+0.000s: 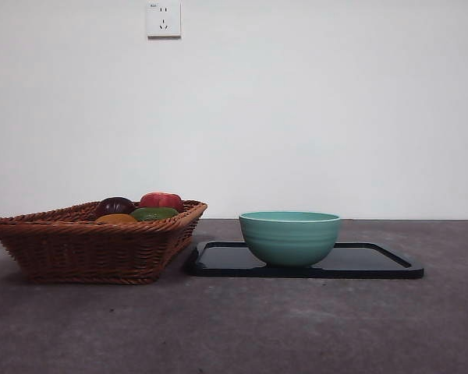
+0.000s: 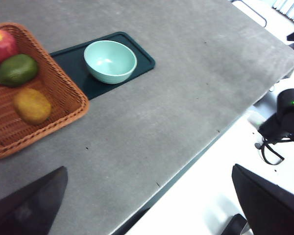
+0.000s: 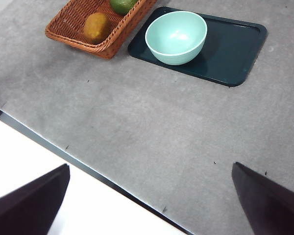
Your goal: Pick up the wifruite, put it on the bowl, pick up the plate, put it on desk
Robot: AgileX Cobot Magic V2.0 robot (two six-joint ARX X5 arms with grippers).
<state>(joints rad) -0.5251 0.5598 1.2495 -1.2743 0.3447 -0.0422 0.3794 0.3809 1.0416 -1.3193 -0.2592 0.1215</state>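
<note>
The yellow-orange wifruite [image 1: 115,219] [image 2: 32,105] [image 3: 97,26] lies in the brown wicker basket [image 1: 86,249], at its near side. The mint-teal bowl [image 1: 290,238] [image 2: 110,61] [image 3: 176,36] stands empty on a flat black tray [image 1: 374,262] right of the basket. The tray is most likely the plate. The desk [image 1: 234,327] is the grey-brown tabletop under it all. My left gripper [image 2: 149,169] and right gripper [image 3: 150,165] are both open and hold nothing; each hovers high over the table's near edge, far from the fruit and bowl. Neither arm shows in the front view.
The basket [image 2: 63,93] [image 3: 73,19] also holds a red apple [image 1: 161,200] [image 2: 0,45], a green fruit [image 1: 154,213] [image 2: 17,69] and a dark purple fruit [image 1: 115,205]. A white wall with a socket [image 1: 163,19] stands behind the table. The tray [image 3: 230,54] nearly touches the basket.
</note>
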